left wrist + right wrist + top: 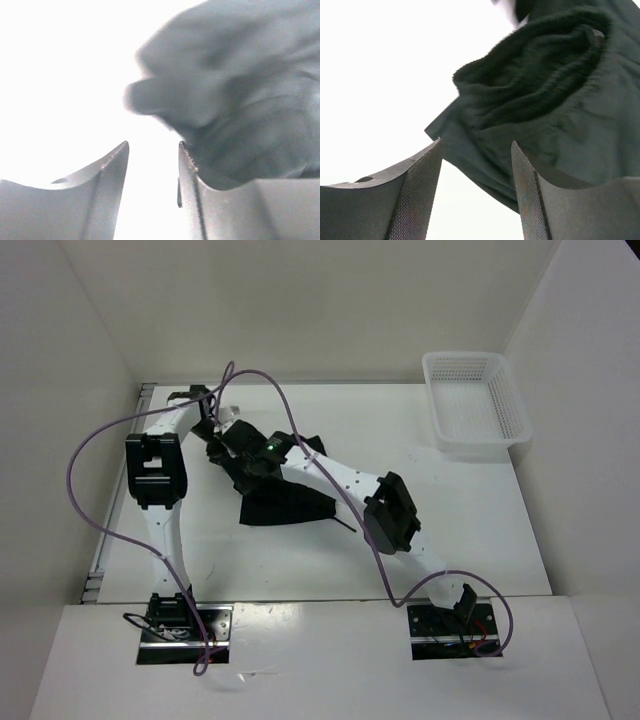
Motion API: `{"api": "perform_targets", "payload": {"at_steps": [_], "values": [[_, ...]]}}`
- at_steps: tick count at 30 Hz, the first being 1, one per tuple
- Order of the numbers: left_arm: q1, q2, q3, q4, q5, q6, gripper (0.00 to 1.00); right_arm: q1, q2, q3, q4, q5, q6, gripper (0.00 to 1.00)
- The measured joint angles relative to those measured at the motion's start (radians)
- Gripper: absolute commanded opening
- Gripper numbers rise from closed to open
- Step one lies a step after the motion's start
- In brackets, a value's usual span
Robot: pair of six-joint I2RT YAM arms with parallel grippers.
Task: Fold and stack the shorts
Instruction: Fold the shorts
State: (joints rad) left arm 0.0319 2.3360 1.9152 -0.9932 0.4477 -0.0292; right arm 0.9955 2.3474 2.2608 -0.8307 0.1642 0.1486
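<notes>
The black shorts [288, 502] lie crumpled on the white table, a thin drawstring cord [346, 525] trailing at their right edge. My left gripper [221, 447] is at the shorts' far left end. In the left wrist view it is open [152, 146] with bare table between the fingers and blurred shorts [240, 95] just right of the right finger. My right gripper [243, 472] is close beside it over the same end. It is open [476, 144], with a bunched fold and a corner of the shorts [545, 100] just beyond and partly between its fingertips.
A white plastic mesh basket [475, 405] stands at the back right of the table. White walls close in the table on the left, back and right. Purple cables loop over both arms near the shorts.
</notes>
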Motion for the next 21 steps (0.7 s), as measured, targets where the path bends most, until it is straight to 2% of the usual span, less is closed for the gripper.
{"api": "perform_targets", "payload": {"at_steps": [6, 9, 12, 16, 19, 21], "values": [[0.148, -0.020, 0.020, 0.014, -0.093, 0.003, 0.57, 0.041, -0.066, -0.080, 0.087, -0.102, -0.044, 0.72], [0.150, -0.059, 0.025, -0.013, -0.092, 0.003, 0.59, 0.050, -0.207, -0.278, 0.186, -0.091, -0.039, 0.73], [0.084, -0.142, 0.035, -0.047, -0.054, 0.004, 0.61, 0.019, -0.415, -0.529, 0.277, -0.052, 0.008, 0.73], [-0.064, -0.255, 0.056, -0.092, 0.008, 0.006, 0.67, -0.146, -0.653, -0.776, 0.393, -0.043, 0.122, 0.73], [-0.179, -0.286, 0.029, -0.112, 0.030, 0.008, 0.69, -0.293, -0.735, -0.913, 0.451, -0.024, 0.195, 0.78], [-0.230, -0.281, -0.019, -0.108, 0.022, 0.008, 0.70, -0.337, -0.748, -1.003, 0.471, -0.014, 0.221, 0.81]]}}
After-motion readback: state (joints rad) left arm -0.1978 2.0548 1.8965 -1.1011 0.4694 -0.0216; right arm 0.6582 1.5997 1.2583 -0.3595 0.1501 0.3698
